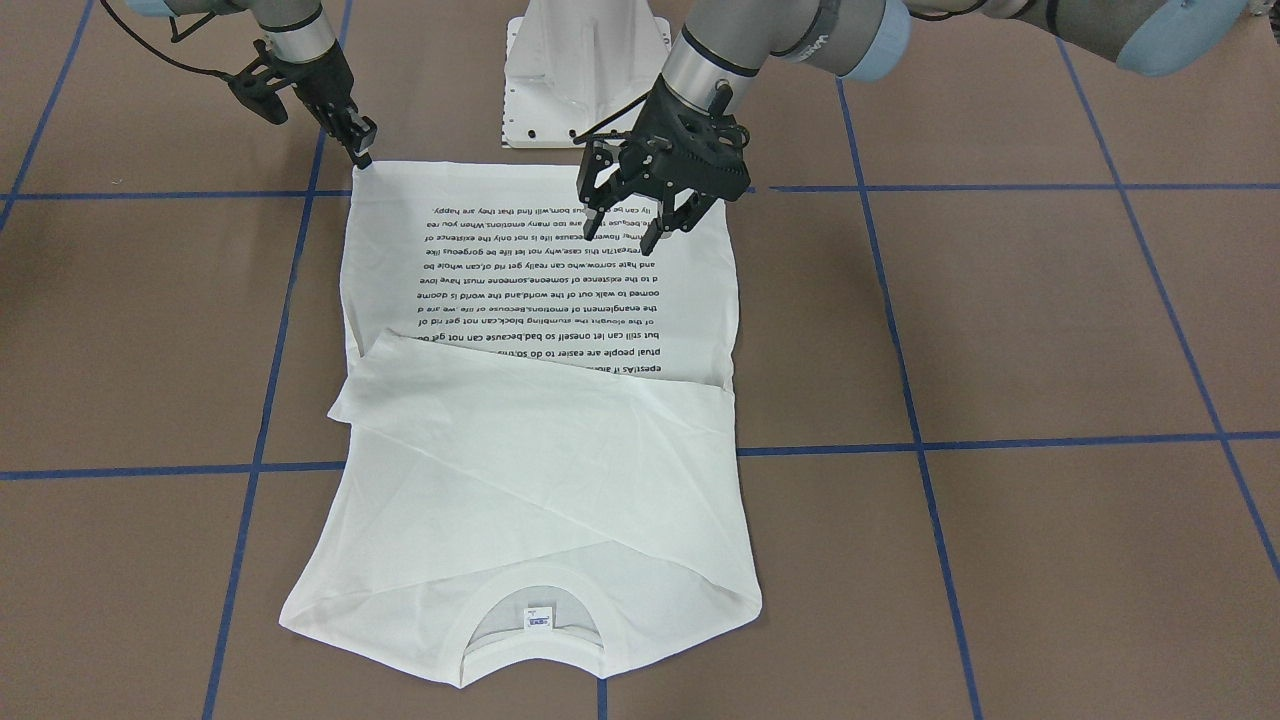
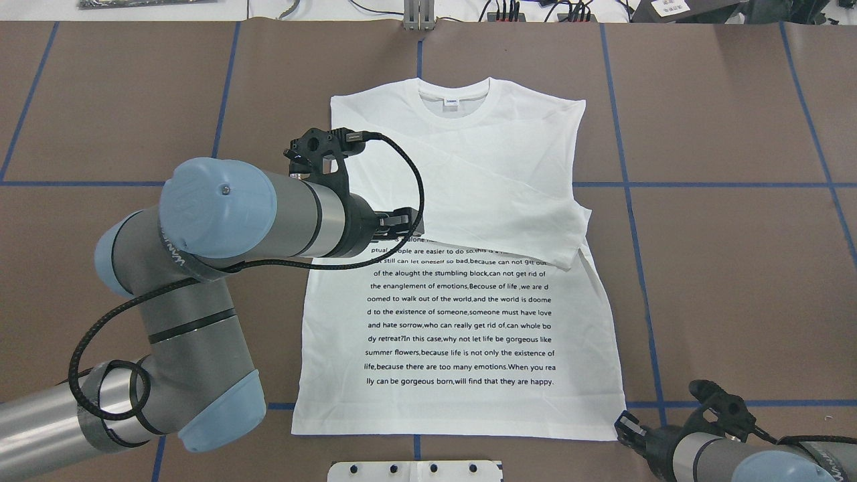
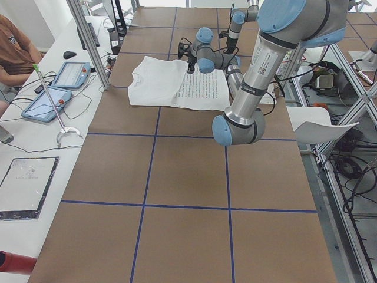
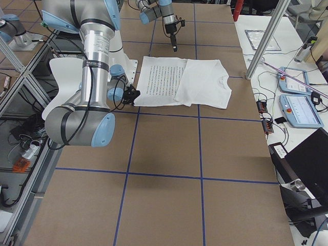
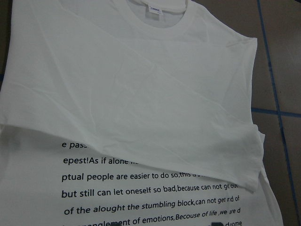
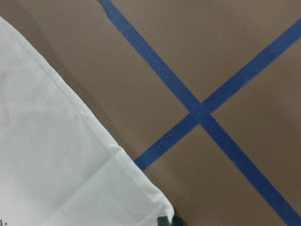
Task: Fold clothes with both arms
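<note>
Front-facing view: we see the left gripper (image 1: 620, 232) with jaws spread wide, the white T-shirt (image 1: 540, 470) and its printed lines directly beneath it; the right gripper (image 1: 361, 155) meets the hem corner at its tip. Right wrist view: the corner lies at the fingertips (image 6: 163, 220), yet we cannot tell whether they are closed.

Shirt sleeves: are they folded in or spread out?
Folded in. No sleeve sticks out beside the shirt; one sleeve lies across the chest, covering the top of the text.
</note>
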Available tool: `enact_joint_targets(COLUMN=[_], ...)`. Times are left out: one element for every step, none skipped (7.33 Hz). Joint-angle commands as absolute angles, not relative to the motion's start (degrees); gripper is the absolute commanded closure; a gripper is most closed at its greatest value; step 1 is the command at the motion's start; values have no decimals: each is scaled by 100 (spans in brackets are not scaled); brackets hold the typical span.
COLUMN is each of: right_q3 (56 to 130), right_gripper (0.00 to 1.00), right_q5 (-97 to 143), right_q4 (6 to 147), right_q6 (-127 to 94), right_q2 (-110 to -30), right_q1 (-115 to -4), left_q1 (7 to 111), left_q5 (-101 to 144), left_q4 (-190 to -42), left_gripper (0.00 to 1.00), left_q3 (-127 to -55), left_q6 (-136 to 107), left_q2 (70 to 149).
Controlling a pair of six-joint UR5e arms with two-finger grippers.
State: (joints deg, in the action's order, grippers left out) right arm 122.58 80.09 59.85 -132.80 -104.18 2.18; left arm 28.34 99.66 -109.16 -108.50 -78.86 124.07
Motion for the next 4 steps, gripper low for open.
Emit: enact_joint_targets(right_q3=[12322, 12374, 12401, 12462], right_gripper=[100, 100, 100, 100], right_q5=[8033, 8033, 8042, 8042], right_q4=[5985, 5985, 5985, 5985], right_q6=[-13280, -13280, -13280, -13280], right_q2=[-10433, -10433, -10441, -10502], right_q1=[202, 211, 211, 211], left_q1=[2821, 2743, 2298, 1868], left_q5=[9975, 9967, 9906, 9775], left_q4=[-10846, -10854, -10837, -10846], left_gripper=[30, 30, 30, 30], left_q3=[-11213, -11284, -11459, -11722], left_q6=[-8093, -8599, -9118, -9541], left_q2=[12096, 11772, 11516, 11018])
